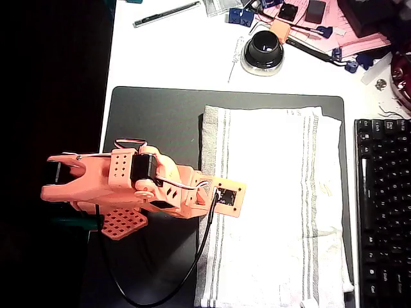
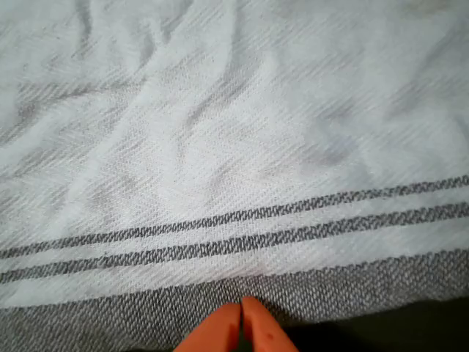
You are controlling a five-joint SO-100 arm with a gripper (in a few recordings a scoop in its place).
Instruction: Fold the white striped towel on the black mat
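Observation:
The white striped towel lies spread flat and slightly wrinkled on the right part of the black mat, its lower end reaching past the frame's bottom. My orange arm reaches in from the left, and its wrist camera block hangs over the towel's left striped edge. In the wrist view, my gripper is shut, with the two orange fingertips pressed together right at the towel's grey woven hem. Whether any cloth is pinched between them is hidden.
A black keyboard lies along the mat's right side. Behind the mat sit a round black knob on a white base, a pen and desk clutter at the top right. A black cable loops over the mat's lower left.

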